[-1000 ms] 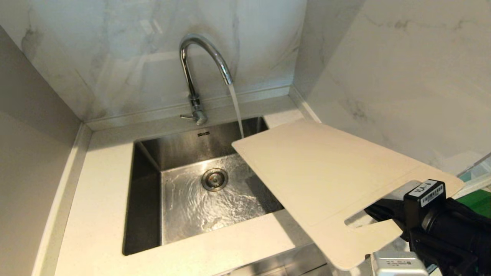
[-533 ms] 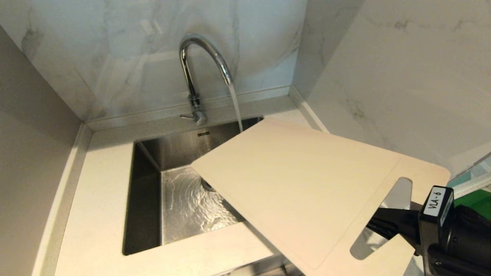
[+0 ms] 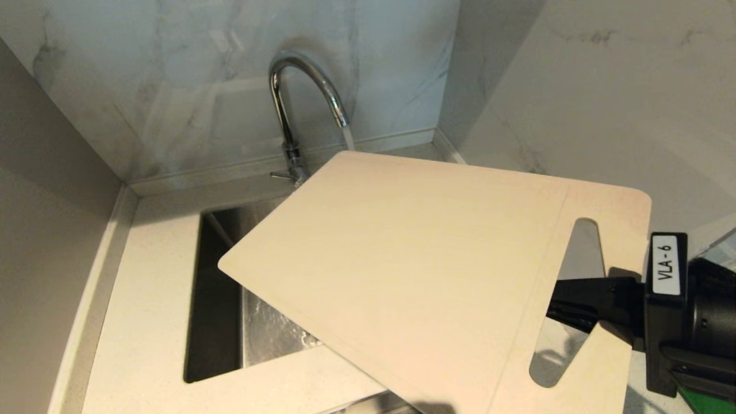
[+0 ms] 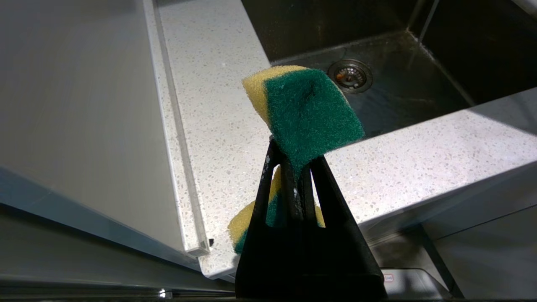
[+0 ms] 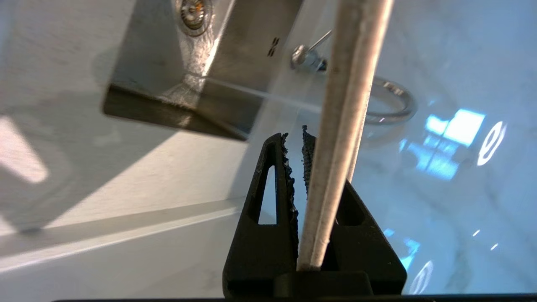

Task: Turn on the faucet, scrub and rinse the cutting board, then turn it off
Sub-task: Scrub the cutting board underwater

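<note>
Left side: pale speckled worktop [image 3: 144, 322] wraps a steel sink [image 3: 218, 322], basin mostly covered from the head camera.

Left hand [image 4: 293, 167] is not in the head view. Its own wrist camera shows it above the worktop's front edge near the sink, fingers fully closed on a yellow-and-green sponge [image 4: 308, 113], green scouring face toward the camera. Sink drain [image 4: 350, 75] visible past the sponge.

Centre: faucet [image 3: 299, 98] stands at the back of the sink against the marble wall [image 3: 172, 86], lever [image 3: 286, 175] sticking out at its base. Water leaves the spout; stream disappears behind the board's far edge.

Cutting board [image 3: 414, 264] is in the air over the sink, tilted, broad face toward the head camera, free end reaching left across the basin and under the spout. Handle cutout [image 3: 566, 299] sits at the right end.

Right: right hand [image 3: 581, 302] comes in from the right edge, fingers clamped nearly closed across the board's thin edge at the handle end, beside the cutout. Right wrist camera sees the board edge-on between the fingers, running straight away from the hand toward the faucet.
</note>
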You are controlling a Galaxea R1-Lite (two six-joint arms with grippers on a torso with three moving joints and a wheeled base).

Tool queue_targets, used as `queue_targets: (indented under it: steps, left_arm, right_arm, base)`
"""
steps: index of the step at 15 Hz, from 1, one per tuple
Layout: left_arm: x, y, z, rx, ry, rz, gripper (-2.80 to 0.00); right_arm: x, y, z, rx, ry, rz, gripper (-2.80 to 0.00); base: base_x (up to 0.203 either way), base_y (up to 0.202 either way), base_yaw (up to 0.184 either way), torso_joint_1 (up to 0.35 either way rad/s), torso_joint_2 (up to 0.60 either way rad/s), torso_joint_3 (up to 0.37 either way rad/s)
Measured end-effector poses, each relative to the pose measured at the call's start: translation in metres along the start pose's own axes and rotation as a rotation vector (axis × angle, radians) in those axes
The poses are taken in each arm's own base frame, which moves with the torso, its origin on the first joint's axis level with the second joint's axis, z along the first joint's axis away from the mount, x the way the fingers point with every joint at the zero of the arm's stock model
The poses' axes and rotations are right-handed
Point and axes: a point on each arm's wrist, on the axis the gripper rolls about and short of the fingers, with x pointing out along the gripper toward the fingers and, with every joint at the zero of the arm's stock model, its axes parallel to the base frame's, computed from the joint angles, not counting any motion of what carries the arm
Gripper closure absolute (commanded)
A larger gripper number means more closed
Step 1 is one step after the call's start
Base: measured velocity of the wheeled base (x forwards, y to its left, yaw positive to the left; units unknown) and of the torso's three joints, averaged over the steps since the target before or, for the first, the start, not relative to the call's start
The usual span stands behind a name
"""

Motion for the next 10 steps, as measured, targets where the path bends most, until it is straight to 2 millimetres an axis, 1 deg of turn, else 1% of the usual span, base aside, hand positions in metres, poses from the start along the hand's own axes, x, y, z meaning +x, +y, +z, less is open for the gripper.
queue_targets:
  steps: [2, 5, 8, 10]
  left_arm:
    - [0.000, 0.000, 0.000, 0.000, 0.000, 0.000, 0.00]
    - [0.000, 0.000, 0.000, 0.000, 0.000, 0.000, 0.00]
    - [0.000, 0.000, 0.000, 0.000, 0.000, 0.000, 0.00]
    - [0.000, 0.000, 0.000, 0.000, 0.000, 0.000, 0.00]
  right_arm:
    - [0.006, -0.014, -0.009, -0.089, -0.034, -0.008, 0.00]
    - [0.015, -0.027, -0.019, -0.199, -0.086, 0.054, 0.00]
    - [0.031, -0.036, -0.031, -0.296, -0.132, 0.099, 0.00]
    - [0.046, -0.040, -0.039, -0.364, -0.163, 0.129, 0.00]
  base:
    - [0.000, 0.000, 0.000, 0.000, 0.00, 0.000]
    - [0.000, 0.000, 0.000, 0.000, 0.00, 0.000]
    - [0.000, 0.000, 0.000, 0.000, 0.00, 0.000]
    - [0.000, 0.000, 0.000, 0.000, 0.00, 0.000]
